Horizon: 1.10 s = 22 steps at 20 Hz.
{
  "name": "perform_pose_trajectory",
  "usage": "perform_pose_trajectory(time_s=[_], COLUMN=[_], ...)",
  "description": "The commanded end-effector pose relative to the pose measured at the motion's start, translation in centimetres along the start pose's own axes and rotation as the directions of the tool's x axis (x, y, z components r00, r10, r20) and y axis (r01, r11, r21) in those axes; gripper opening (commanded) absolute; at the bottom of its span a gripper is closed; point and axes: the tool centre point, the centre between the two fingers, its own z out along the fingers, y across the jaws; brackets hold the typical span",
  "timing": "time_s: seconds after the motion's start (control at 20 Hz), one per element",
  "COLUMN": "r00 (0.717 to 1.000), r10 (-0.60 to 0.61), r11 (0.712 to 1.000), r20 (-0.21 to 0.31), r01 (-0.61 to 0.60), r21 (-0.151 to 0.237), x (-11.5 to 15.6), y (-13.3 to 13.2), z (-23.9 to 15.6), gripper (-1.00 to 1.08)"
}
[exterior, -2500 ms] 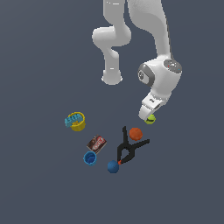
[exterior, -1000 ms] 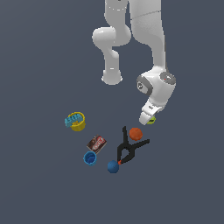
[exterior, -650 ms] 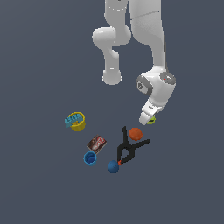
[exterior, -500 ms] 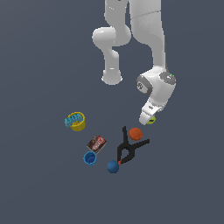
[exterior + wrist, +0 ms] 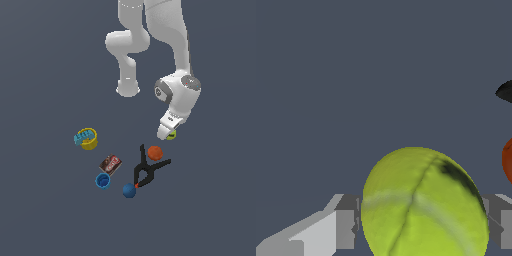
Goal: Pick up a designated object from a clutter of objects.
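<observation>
With a finger (image 5: 345,229) on each side, the jaws pinch the yellow-green ball (image 5: 423,205) — orange ball (image 5: 507,159) nearby.

Flat, even, shadowless render; coarse, blurry textures.

Yellow-green ball (image 5: 172,134) mostly hidden behind end effector (image 5: 166,131); wrist view crops ball, orange ball (image 5: 507,159), black clamp (image 5: 505,92); fingertips seen on both sides.

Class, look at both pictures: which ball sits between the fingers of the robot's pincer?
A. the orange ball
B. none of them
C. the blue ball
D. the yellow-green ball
D: the wrist view shows the yellow-green ball filling the gap of the pincer, while the orange ball and the blue ball lie apart by the black clamp.
</observation>
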Motion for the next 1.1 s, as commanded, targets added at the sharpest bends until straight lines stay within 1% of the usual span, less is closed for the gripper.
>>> perform_pose_trajectory(time_s=[0.0,0.3,1.05], r00=[1.0,1.0,1.0], r10=[0.0,-0.001,-0.003], r11=[1.0,1.0,1.0], r20=[-0.002,-0.002,-0.005], r01=[0.0,0.001,0.003], r21=[-0.001,0.001,0.005], x=[-0.3,-1.3,-4.2], y=[0.8,3.2,10.6], z=[-1.5,-6.4,-21.0], gripper=[-1.0,-1.0,-1.0])
